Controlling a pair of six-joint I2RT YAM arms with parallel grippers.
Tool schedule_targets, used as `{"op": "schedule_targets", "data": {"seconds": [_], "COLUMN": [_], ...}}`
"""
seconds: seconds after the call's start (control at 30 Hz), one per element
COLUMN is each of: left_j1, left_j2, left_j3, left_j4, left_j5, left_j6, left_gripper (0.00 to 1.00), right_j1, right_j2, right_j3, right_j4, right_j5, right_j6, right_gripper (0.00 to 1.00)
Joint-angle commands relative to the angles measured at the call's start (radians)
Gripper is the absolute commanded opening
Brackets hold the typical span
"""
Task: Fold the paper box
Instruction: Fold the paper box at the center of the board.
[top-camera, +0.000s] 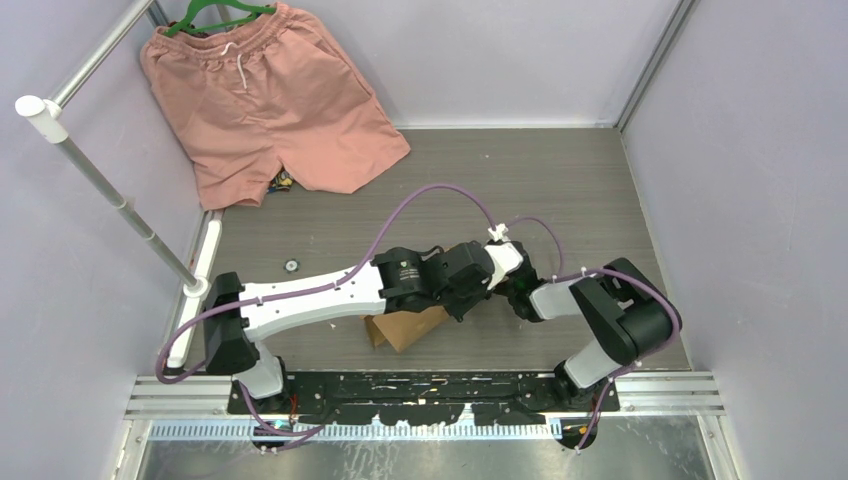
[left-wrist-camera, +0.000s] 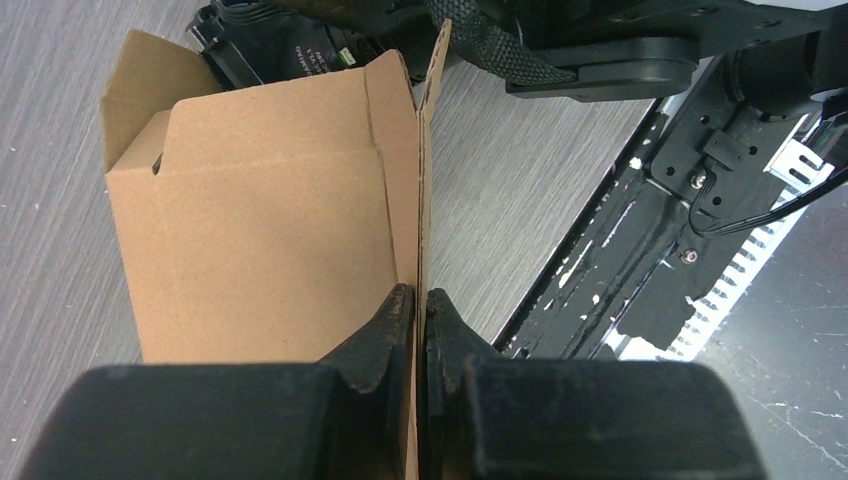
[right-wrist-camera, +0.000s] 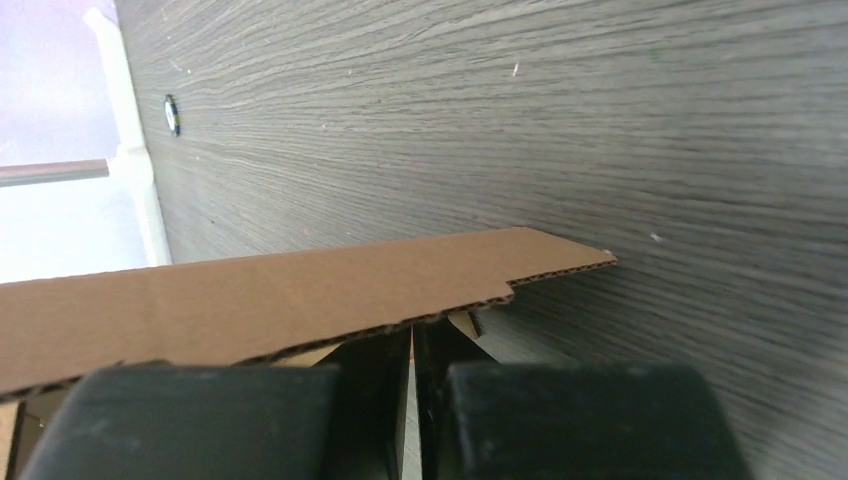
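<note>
The paper box is brown corrugated cardboard, partly folded, lying under both wrists at the table's near middle. In the left wrist view its wide panel stands with flaps up. My left gripper is shut on the thin edge of a side panel; it also shows in the top view. My right gripper is shut, its tips tucked under a notched flap and holding nothing. From above, the right gripper meets the left one over the box.
Salmon-pink shorts hang on a green hanger at the back left, by a white rod stand. A small round object lies on the table left of the arms. The black base rail runs along the near edge.
</note>
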Motion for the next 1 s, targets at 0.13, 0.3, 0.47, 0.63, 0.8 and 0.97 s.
{"op": "schedule_targets", "data": {"seconds": [0.13, 0.3, 0.47, 0.63, 0.8, 0.97], "left_j1": [0.001, -0.001, 0.0, -0.002, -0.009, -0.013], "left_j2": [-0.061, -0.063, -0.071, -0.072, -0.068, -0.067], "left_j3": [0.033, 0.02, 0.007, 0.005, 0.01, 0.016], "left_j4": [0.017, 0.019, 0.02, 0.019, 0.018, 0.015], "left_j5": [0.008, 0.012, 0.014, 0.011, 0.004, 0.0], "left_j6": [0.006, -0.002, -0.007, -0.009, -0.009, -0.011], "left_gripper": [0.07, 0.07, 0.07, 0.07, 0.07, 0.07], "right_j1": [0.008, 0.006, -0.015, -0.042, -0.097, -0.202], "right_j2": [-0.088, -0.108, -0.171, -0.304, -0.444, -0.553], "right_j3": [0.0, -0.037, -0.052, -0.047, -0.042, -0.048], "right_j4": [-0.217, -0.107, -0.085, -0.164, -0.293, -0.392], "right_j5": [0.091, 0.039, -0.002, -0.021, -0.032, -0.077], "right_j6": [-0.088, -0.046, -0.02, -0.029, -0.051, -0.065], "right_gripper": [0.1, 0.14, 0.16, 0.22, 0.25, 0.26]}}
